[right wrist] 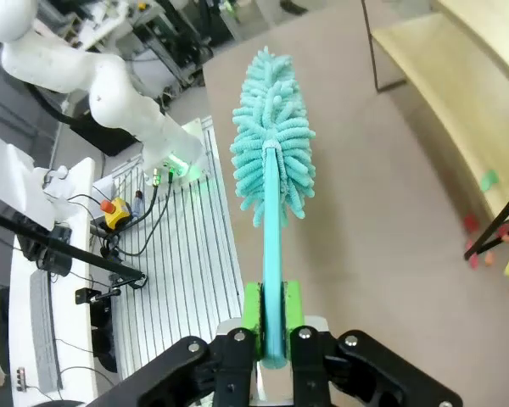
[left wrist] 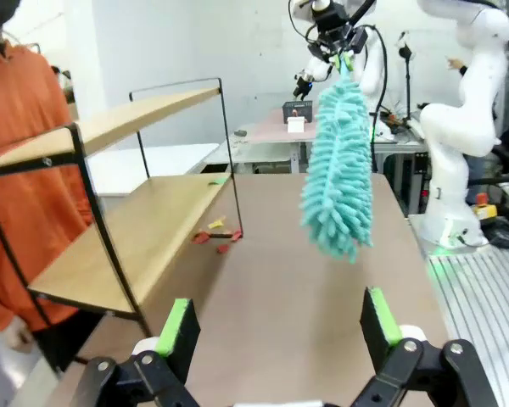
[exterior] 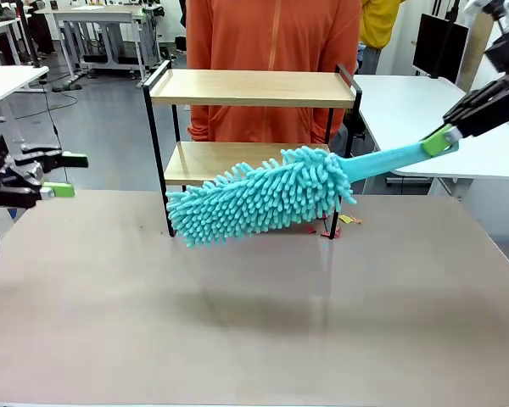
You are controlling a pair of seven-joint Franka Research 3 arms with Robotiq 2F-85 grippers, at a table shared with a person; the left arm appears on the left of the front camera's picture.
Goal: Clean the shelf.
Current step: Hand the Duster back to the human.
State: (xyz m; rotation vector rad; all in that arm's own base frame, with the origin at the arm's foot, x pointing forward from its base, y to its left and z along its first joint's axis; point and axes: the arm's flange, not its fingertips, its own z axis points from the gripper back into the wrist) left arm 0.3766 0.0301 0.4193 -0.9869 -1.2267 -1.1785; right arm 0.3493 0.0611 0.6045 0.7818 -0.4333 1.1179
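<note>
The shelf stands at the table's far side, a two-tier rack of light wooden boards in a thin black frame. A teal fluffy duster hangs tilted in front of its lower board, above the table. My right gripper is shut on the duster's handle at the upper right. Small red, yellow and green paper scraps lie by the shelf's right front leg, and some lie on the lower board. My left gripper hovers open and empty at the far left, its green pads wide apart.
A person in an orange top stands right behind the shelf. The brown tabletop stretches bare in front of the duster. White tables stand behind on the right.
</note>
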